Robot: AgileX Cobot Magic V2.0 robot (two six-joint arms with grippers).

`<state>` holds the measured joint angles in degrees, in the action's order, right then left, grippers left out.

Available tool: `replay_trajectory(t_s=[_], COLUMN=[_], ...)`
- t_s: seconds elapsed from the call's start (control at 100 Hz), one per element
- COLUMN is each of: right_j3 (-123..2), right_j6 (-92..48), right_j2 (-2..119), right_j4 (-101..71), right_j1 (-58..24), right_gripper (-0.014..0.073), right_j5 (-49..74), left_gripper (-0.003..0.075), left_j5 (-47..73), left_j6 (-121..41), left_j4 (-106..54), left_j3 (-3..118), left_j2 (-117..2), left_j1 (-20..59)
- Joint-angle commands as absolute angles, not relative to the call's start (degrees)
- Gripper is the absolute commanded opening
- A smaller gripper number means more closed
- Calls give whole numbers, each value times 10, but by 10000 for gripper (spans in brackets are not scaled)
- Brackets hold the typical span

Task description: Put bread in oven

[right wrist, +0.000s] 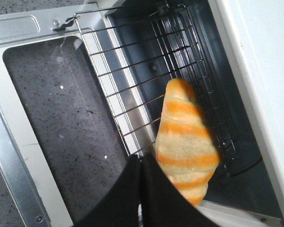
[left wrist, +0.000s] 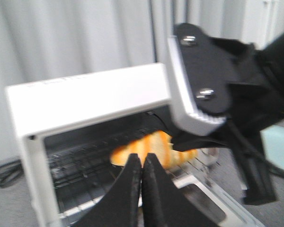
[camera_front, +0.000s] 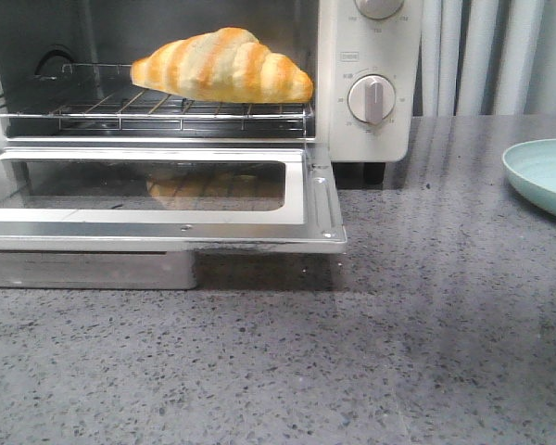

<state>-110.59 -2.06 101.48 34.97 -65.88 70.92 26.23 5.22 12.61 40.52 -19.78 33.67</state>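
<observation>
The bread [camera_front: 224, 67] lies on the wire rack [camera_front: 167, 109] inside the oven [camera_front: 366, 83], toward the rack's right side, close to the panel with the round dials [camera_front: 372, 99]. No gripper touches it. The oven door [camera_front: 157, 199] is dropped fully open and lies flat, and the bread's reflection shows faintly in its glass. The oven stands on a grey speckled worktop [camera_front: 398, 352], with a pale green plate [camera_front: 547, 174] well apart to the right.

In the right wrist view the right gripper [right wrist: 140, 163] hangs above the door and the rack's front edge, fingers pressed together and empty, its tips just beside the bread. In the left wrist view the left gripper [left wrist: 142, 161] faces the oven opening, fingers likewise pressed together with nothing between them.
</observation>
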Motion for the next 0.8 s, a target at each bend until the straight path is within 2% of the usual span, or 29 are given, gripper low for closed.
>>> replay_trajectory(t_s=[0.0,0.27,0.45,0.64,0.79], right_j3=[-1126,-1126,-1126,-1126,-1121], right_j6=[-18,0,-3,0,0], right_j2=[975,946,928,897,866], right_j4=[372,365,365,365,365], right_j1=[-659,-659,-659,-651,-625], right_gripper=[-74,-74,-74,-74,-74], right_j5=[706,731,740,745,747], left_gripper=[-22,-22,-22,-21,-21], left_j5=[222,195,150,25,-40], left_j6=[59,59,59,62,62], left_j4=[130,121,120,94,70], left_j3=[421,363,294,189,117], left_j2=[-171,-57,-29,-29,-29], left_j1=[306,189,108,42,24])
